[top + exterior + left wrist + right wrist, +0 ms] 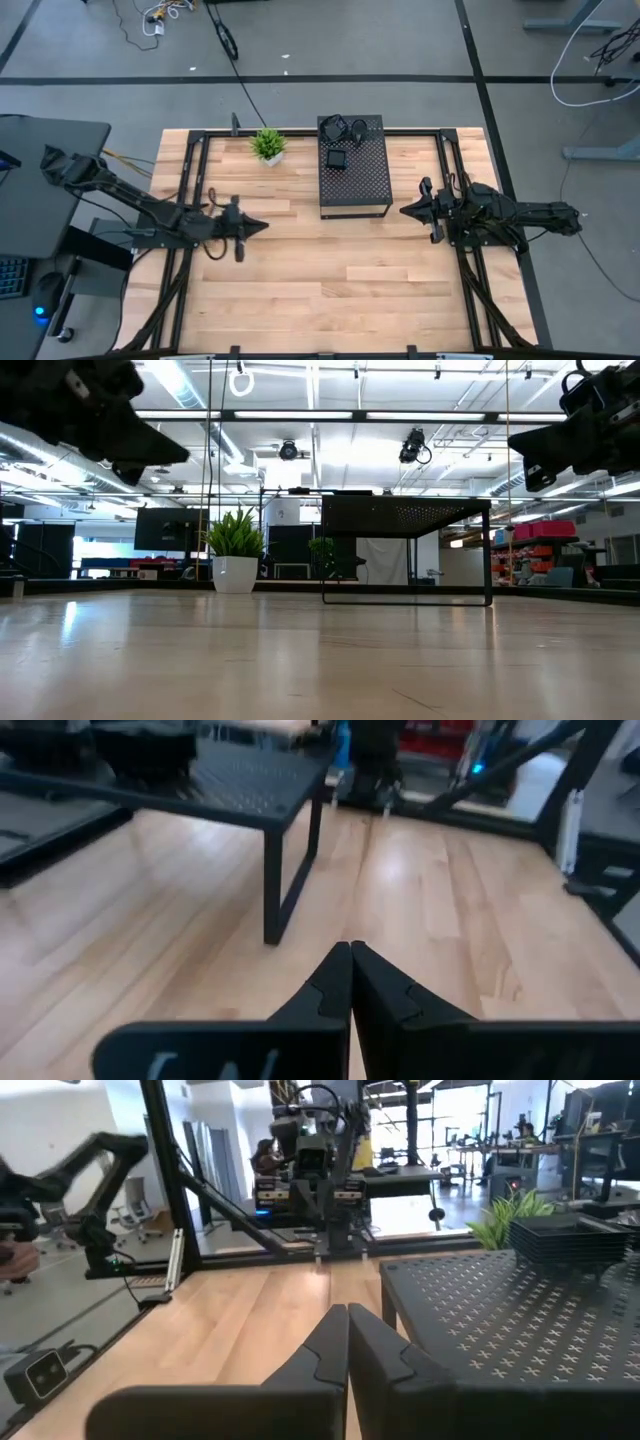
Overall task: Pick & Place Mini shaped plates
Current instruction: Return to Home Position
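- Closest to the camera is the left tool [350, 955]. Its two sides are pressed together and it pinches nothing. It hangs over the bare wood of the worktop [330, 285] and does not touch it.
- Ahead of the left tool and off to one side stands a small green plant [268, 145], near the far edge of the worktop.
- Next comes the black shelf [362, 190] with little holes in its top. It stands between the two tools, closer to the right one.
- On top of the shelf, at the end farthest from both tools, sit the mini shaped plates [572, 1235]. They are black and shiny and lie in neat piles. I cannot tell how many are in each pile.
- Across the worktop, the right tool [404, 211] points toward the left tool. It is pressed together too and holds nothing. It hangs near one corner of the shelf and does not touch it.
- No plate lies on the worktop under or around either tool. Every plate that shows is up on the shelf.
- So the putting-away part looks done. I think the only thing left is for both arms to go to their resting place, and they look close to it.
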Robot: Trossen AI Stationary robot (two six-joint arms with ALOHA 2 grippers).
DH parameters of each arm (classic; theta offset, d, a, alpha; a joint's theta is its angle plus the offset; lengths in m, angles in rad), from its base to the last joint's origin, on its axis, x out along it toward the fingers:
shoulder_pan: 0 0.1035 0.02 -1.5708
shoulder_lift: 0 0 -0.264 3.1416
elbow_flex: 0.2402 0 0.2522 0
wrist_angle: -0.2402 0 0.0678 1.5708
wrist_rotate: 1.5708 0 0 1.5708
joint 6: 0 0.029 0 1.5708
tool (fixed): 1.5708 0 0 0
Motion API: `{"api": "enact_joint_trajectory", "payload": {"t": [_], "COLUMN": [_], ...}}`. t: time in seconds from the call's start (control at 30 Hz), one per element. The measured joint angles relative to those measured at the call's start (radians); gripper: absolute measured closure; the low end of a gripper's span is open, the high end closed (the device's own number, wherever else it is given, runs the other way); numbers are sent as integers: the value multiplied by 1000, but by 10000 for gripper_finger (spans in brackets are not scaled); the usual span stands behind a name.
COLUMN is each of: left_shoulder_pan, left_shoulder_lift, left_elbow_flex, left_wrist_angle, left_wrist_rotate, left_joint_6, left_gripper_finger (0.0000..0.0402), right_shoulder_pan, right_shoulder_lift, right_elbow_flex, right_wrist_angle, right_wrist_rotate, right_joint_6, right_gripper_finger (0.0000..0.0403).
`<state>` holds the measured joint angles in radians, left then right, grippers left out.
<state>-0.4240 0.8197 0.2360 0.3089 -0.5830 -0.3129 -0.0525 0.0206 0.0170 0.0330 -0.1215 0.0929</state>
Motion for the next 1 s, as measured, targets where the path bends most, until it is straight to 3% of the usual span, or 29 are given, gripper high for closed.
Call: {"api": "enact_joint_trajectory", "payload": {"t": [0.4,0.7,0.83,1.0], "left_shoulder_pan": [2,107,156,201], "left_shoulder_lift": [-504,-814,-816,-818], "left_elbow_flex": [-145,-148,-151,-225], "left_wrist_angle": [-92,-334,-338,-223], "left_wrist_rotate": [75,263,352,419], "left_joint_6": [175,226,248,270], "left_gripper_finger": [398,399,400,398], "right_shoulder_pan": [0,0,0,0], "right_shoulder_lift": [0,0,0,0], "right_elbow_flex": [0,0,0,0], "right_wrist_angle": [0,0,0,2], "right_wrist_rotate": [1,1,1,2], "right_joint_6": [3,3,3,3], "right_gripper_finger": [395,395,395,395]}}
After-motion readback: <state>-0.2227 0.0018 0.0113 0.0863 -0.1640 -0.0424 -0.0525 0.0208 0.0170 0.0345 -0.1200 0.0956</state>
